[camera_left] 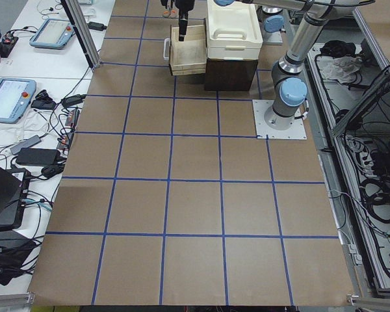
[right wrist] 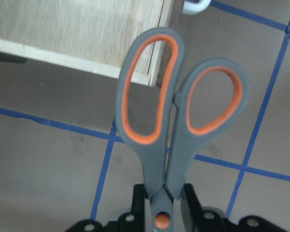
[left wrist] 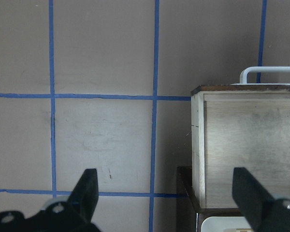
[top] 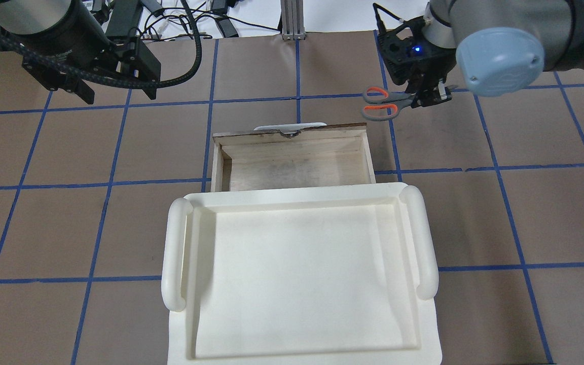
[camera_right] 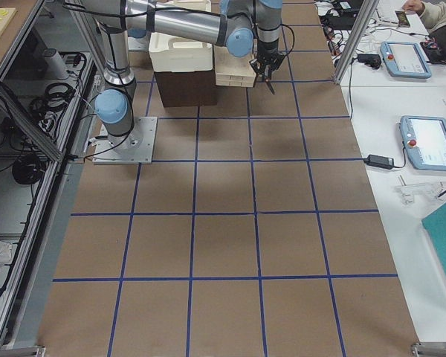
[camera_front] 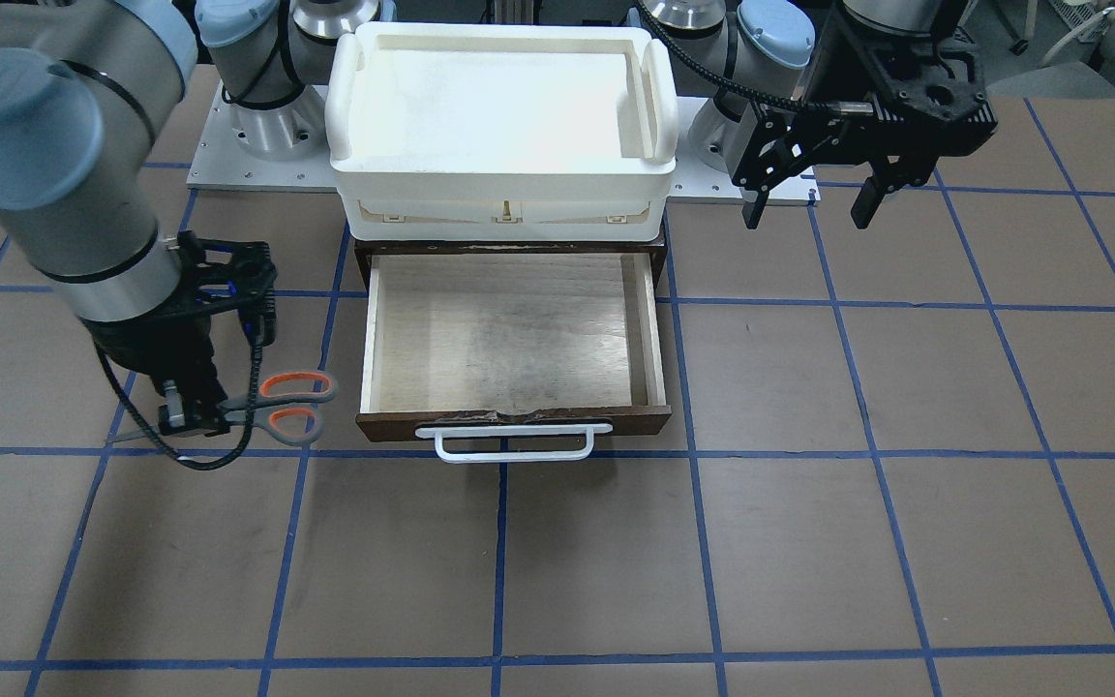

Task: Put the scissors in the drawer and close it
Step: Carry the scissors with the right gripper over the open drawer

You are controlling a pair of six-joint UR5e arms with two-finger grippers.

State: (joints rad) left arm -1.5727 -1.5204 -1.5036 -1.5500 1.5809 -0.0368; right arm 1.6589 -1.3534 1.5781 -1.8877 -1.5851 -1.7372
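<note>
While the right end effector (camera_front: 217,414) is clenched on the scissors (camera_front: 291,407) near the pivot, their grey-and-orange loops point toward the drawer (camera_front: 652,329). Scissors are outside the drawer, just beside its front corner on the robot's right, over the tabletop (camera_front: 906,484). Drawer is pulled out, white bar handle facing away from the robot. Left end effector (camera_front: 809,215) hangs w/ fingers spread wide, gripping nothing, beside the white tray (camera_front: 499,174).
</note>
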